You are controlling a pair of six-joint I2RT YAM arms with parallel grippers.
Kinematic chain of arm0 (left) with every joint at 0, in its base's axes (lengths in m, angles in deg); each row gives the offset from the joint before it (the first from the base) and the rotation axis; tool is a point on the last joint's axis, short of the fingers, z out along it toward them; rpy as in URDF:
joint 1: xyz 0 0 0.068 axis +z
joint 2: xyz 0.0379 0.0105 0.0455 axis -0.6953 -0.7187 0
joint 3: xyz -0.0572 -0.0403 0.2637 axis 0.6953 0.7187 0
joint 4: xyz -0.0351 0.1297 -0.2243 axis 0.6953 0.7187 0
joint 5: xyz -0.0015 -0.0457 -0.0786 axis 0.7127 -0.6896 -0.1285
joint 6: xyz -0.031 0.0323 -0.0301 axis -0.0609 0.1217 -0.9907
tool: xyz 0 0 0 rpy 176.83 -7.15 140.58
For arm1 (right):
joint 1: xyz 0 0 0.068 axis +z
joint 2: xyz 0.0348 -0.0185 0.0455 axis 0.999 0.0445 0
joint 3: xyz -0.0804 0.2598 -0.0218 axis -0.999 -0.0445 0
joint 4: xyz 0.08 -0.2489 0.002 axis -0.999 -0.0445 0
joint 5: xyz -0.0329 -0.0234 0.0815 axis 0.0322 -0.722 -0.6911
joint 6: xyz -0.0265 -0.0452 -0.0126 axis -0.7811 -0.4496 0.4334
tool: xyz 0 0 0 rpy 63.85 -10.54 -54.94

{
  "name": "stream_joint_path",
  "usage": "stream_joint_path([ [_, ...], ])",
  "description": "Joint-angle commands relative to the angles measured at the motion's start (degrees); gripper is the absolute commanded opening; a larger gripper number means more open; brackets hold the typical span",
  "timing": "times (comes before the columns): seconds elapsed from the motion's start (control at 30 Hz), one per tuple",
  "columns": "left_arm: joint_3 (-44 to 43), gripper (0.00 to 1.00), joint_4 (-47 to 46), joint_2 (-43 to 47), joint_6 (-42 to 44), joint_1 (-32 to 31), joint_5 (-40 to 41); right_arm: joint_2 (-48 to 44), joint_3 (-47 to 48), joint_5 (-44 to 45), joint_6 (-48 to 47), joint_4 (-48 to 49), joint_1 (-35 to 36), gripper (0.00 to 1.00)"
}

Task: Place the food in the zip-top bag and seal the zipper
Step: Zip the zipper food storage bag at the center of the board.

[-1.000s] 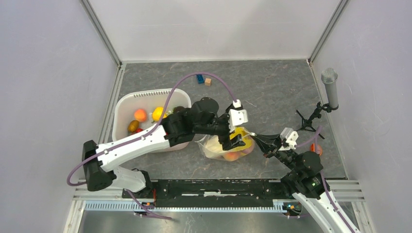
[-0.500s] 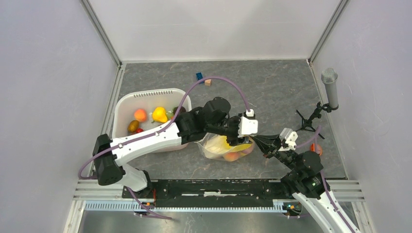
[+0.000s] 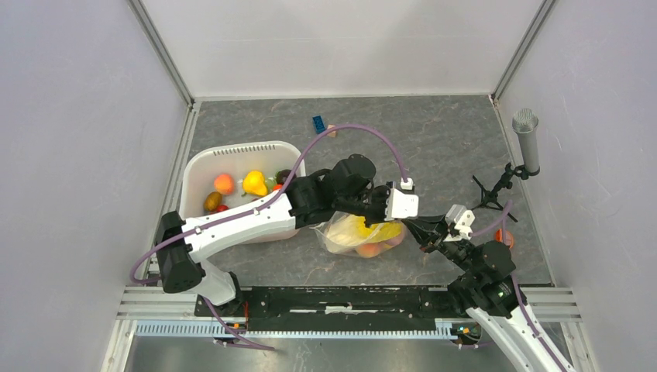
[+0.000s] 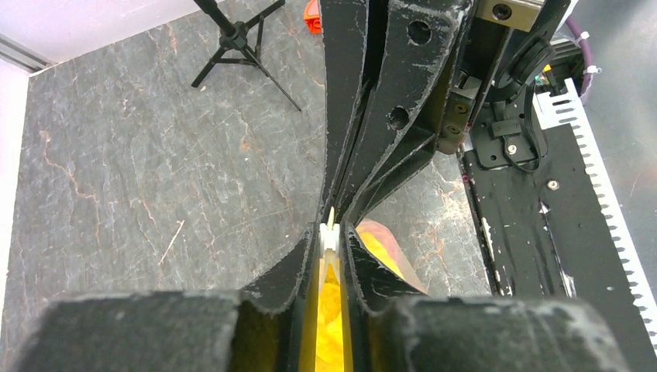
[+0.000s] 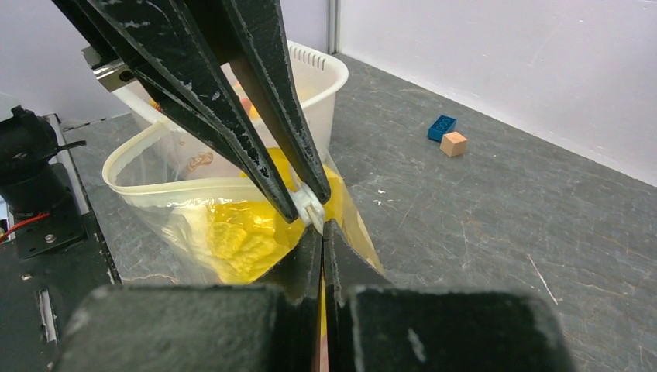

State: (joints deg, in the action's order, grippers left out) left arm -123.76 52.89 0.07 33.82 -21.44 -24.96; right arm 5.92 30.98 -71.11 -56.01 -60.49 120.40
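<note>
The zip-top bag (image 3: 346, 232) lies right of the basket, holding a crinkled yellow piece of food (image 5: 232, 240) and peaches (image 3: 369, 249). Its mouth rim (image 5: 132, 167) stands open in a loop. My left gripper (image 4: 331, 242) is shut on the white slider of the zipper (image 5: 310, 208) at the bag's right corner. Just below it, my right gripper (image 5: 322, 232) is shut on the bag's edge. The two grippers' tips nearly touch, the left gripper (image 3: 403, 222) right beside the right gripper (image 3: 415, 224). More food (image 3: 254, 183) lies in the basket.
The white basket (image 3: 240, 149) stands at the left, under my left arm. A blue brick (image 5: 442, 127) and a wooden cube (image 5: 453, 143) lie at the back. A small black tripod (image 3: 488, 198) and a grey microphone (image 3: 527, 139) stand at the right.
My left arm has swung right along the bag's mouth to the right gripper, and its jaws have closed on the white slider. The right arm has not moved.
</note>
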Motion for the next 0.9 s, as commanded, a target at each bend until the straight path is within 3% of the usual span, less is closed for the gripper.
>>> stream_joint_path([
  [0.0,-2.45,0.17,2.4,0.74,2.16,-0.39,2.19,-0.2,2.52,1.78,-0.86,1.59,-0.08,0.0],
  [0.53,-0.71,0.05,5.94,3.38,0.6,-0.37,7.15,-2.72,2.54,4.96,-0.55,1.0,-0.08,0.0],
  [0.87,4.74,0.02,4.97,11.15,-1.8,-0.31,9.17,-4.58,1.96,16.54,1.51,-2.13,-0.08,0.0],
])
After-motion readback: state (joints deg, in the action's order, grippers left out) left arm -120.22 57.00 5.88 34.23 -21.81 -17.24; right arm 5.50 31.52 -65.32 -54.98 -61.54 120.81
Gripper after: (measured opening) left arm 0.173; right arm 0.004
